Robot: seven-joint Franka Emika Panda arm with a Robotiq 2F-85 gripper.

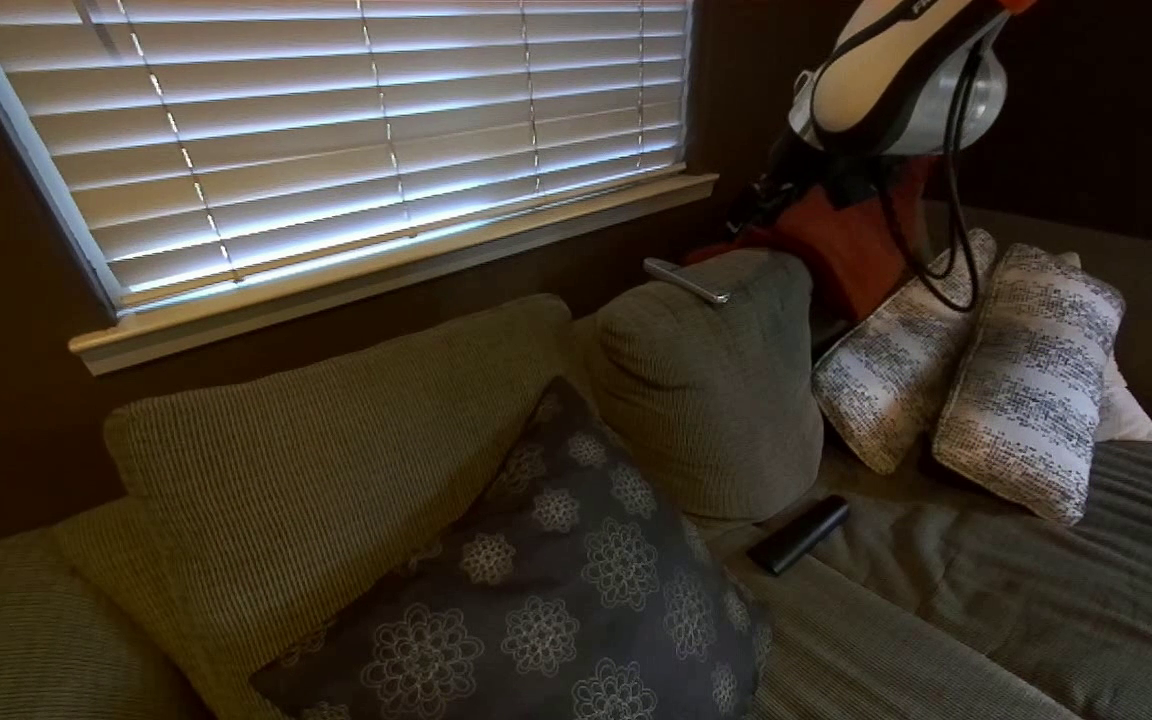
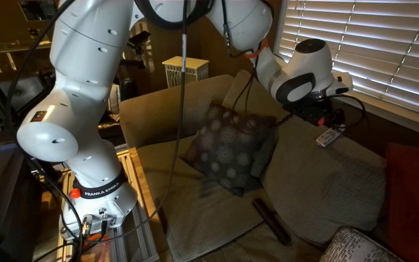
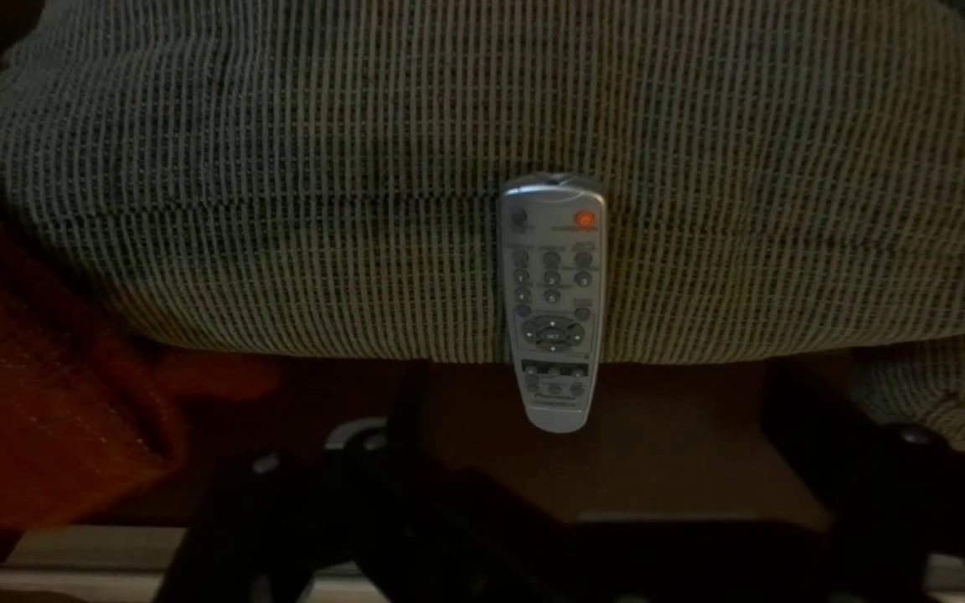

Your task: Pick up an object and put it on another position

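Observation:
The small silver remote (image 3: pixel 554 301) lies on the top of the plump beige ribbed cushion (image 3: pixel 323 260), its narrow end sticking out past the cushion's edge. In both exterior views the remote (image 1: pixel 688 281) (image 2: pixel 327 138) rests on the cushion (image 1: pixel 721 400) (image 2: pixel 326 182) near the window wall. My gripper (image 3: pixel 602 385) is open, with dark fingers on either side of the remote's narrow end in the wrist view; the left finger is nearer. In an exterior view the gripper (image 2: pixel 335 120) overlaps the remote's far end. I cannot tell the height between them. Nothing is held.
A darker black remote (image 1: pixel 799 534) lies on the seat. A grey flower-patterned pillow (image 2: pixel 227 145) and an orange-red pillow (image 2: pixel 413 196) flank the cushion. White-and-black pillows (image 1: pixel 1031 380) lie beyond. The window sill (image 1: pixel 406 265) and wall are close behind the gripper. Cables hang from the arm.

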